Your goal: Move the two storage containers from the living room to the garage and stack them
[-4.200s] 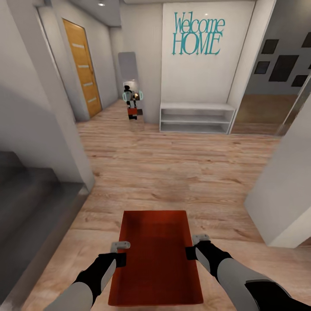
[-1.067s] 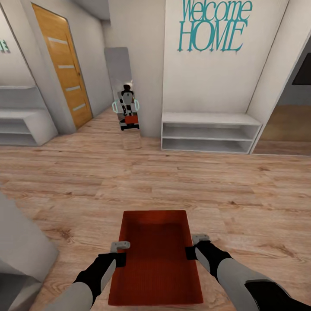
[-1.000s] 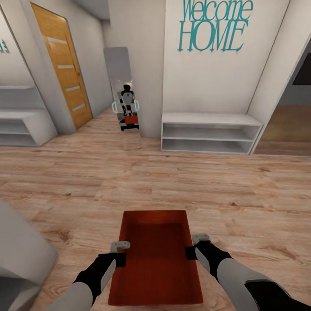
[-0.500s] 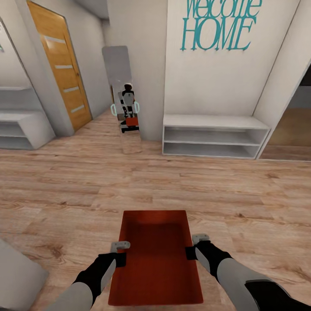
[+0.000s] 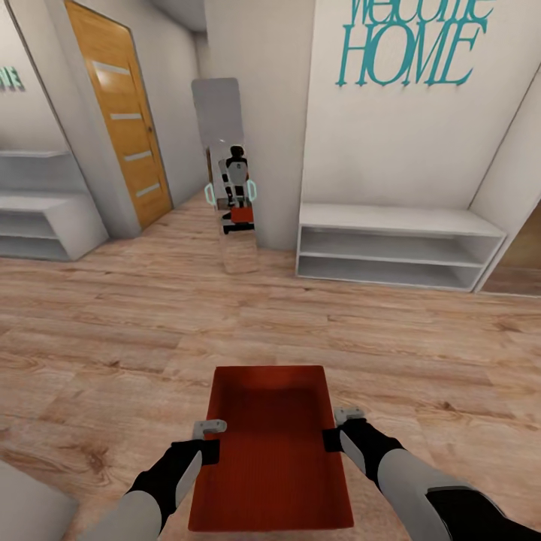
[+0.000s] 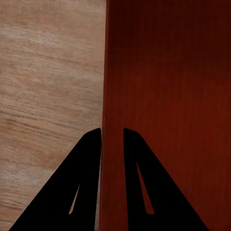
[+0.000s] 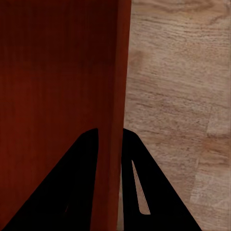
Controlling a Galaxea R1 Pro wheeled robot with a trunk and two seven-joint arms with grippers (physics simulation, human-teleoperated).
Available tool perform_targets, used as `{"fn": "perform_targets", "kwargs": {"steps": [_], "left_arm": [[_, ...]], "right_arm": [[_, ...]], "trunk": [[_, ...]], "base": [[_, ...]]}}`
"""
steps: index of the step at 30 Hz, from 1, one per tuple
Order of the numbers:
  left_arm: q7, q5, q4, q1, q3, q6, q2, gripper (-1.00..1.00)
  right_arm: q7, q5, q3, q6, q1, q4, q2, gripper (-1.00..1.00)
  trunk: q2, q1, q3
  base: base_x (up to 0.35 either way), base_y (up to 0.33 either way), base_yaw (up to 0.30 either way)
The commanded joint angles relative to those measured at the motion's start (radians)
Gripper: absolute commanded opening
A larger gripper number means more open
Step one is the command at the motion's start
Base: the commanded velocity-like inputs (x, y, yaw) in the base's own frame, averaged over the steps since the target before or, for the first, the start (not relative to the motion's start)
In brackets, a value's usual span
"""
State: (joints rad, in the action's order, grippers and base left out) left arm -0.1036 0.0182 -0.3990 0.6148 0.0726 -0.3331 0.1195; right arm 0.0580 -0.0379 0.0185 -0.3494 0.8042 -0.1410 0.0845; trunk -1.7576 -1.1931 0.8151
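A: What surrounds the robot here?

B: A light wood-plank floor runs through a hallway, with a cream wall carrying teal "HOME" lettering. Below that lettering sits a low white open shelf unit. To the left there is an orange wooden door with pale inset bars, and between door and shelf a tall grey standing mirror reflects the robot and a red patch at its front.

A: And the thing it has to move?

B: One red-orange, open-topped, shallow rectangular plastic bin is carried low in front of the trunk, above the planks. No dark concrete is visible, so I judge the garage is not yet reached.

A: Which way does the bin lie?

B: Its long axis points straight ahead, away from the robot; the short far end leads, the mouth faces up, and it looks roughly level.

A: Why held like that?

B: Probably for balance. The left gripper pinches the left long wall, the right gripper the right long wall, opposite each other. In each wrist view a dark finger sits outside the wall and its partner inside, the right finger likewise, so both pincers are narrowed onto a thin rim.
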Motion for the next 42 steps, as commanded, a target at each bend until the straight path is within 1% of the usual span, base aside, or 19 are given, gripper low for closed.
{"fn": "perform_targets", "kwargs": {"steps": [1, 13, 19, 32, 42], "left_arm": [[0.005, -0.029, 0.002, 0.0, -0.02, -0.02, -0.018, -1.0], [0.005, -0.029, 0.002, 0.0, -0.02, -0.02, -0.018, -1.0], [0.005, -0.029, 0.002, 0.0, -0.02, -0.02, -0.018, -1.0], [0.005, -0.029, 0.002, 0.0, -0.02, -0.02, -0.018, -1.0], [0.005, -0.029, 0.002, 0.0, -0.02, -0.02, -0.018, -1.0]], "right_arm": [[0.0, 0.023, 0.056, -0.005, 0.001, -0.005, 0.0, -1.0], [0.0, 0.023, 0.056, -0.005, 0.001, -0.005, 0.0, -1.0], [0.0, 0.023, 0.057, -0.005, 0.001, -0.005, 0.0, -1.0], [0.0, 0.023, 0.057, -0.005, 0.001, -0.005, 0.001, -1.0], [0.0, 0.023, 0.056, -0.005, 0.001, -0.005, 0.0, -1.0]], "trunk": [[0.0, -0.001, 0.001], [0.0, -0.001, 0.001], [0.0, -0.001, 0.001], [0.0, -0.001, 0.001], [0.0, -0.001, 0.001]], "base": [[0.348, 0.0, 0.01], [0.348, 0.0, 0.037], [0.348, 0.0, 0.214], [0.348, 0.0, 0.28], [0.348, 0.0, 0.057]]}}
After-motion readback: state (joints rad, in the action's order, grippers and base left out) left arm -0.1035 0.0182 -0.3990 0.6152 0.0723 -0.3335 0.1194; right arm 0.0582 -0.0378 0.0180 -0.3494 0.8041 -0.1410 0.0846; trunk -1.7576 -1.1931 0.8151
